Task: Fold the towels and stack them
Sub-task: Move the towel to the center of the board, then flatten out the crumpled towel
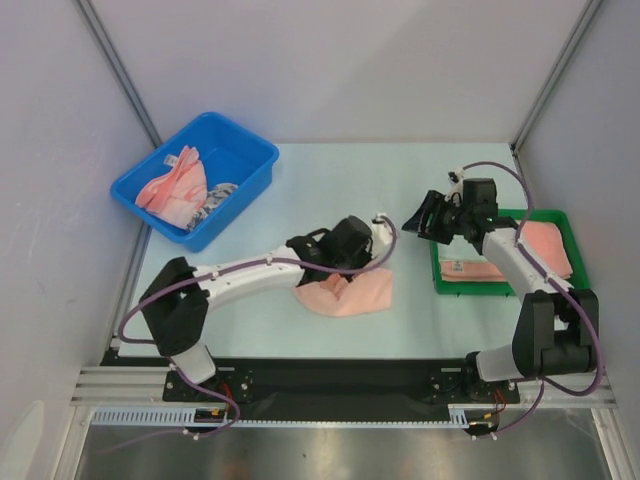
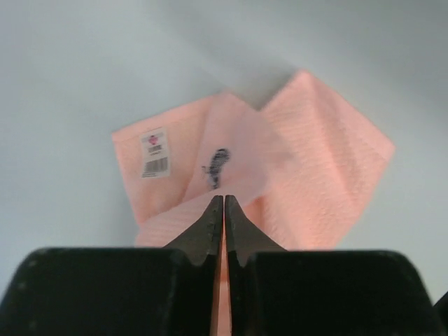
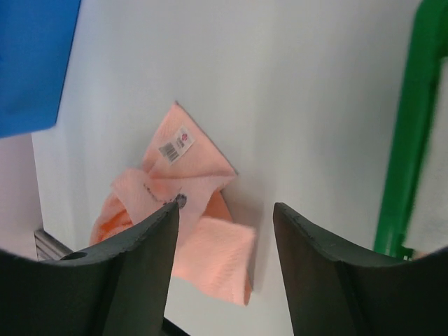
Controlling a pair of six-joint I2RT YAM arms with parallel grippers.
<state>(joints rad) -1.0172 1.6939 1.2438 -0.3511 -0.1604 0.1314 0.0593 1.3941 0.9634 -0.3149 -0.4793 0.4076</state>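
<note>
Top, left-wrist and right-wrist views of a two-arm towel-folding cell. The left arm is reaching across the pale table [image 1: 330, 190] toward its middle, where a salmon-pink towel [image 1: 352, 296] is lying in a loose, partly folded heap. The left fingers [image 2: 210, 227] are pressing together in the air above this towel; a thin strip of pink cloth is showing in the slit between them. In the left-wrist view a white barcode label [image 2: 155, 152] is sitting on the towel's left flap and a small dark printed mark [image 2: 217, 166] is lying just ahead of the fingertips.

The right arm is holding its wrist above the table, between the pink towel and the green tray [image 1: 480, 288]. The right fingers [image 3: 150, 245] are standing well apart with nothing between them; in their own view they are framing the pink towel on the table below.

Folded pink towels [image 1: 545, 245] are resting in the green tray at the right. The blue bin [image 1: 250, 150] at the far left is holding crumpled pink towels [image 1: 170, 185] and, beside them, a grey-and-white patterned towel [image 1: 215, 195].
</note>
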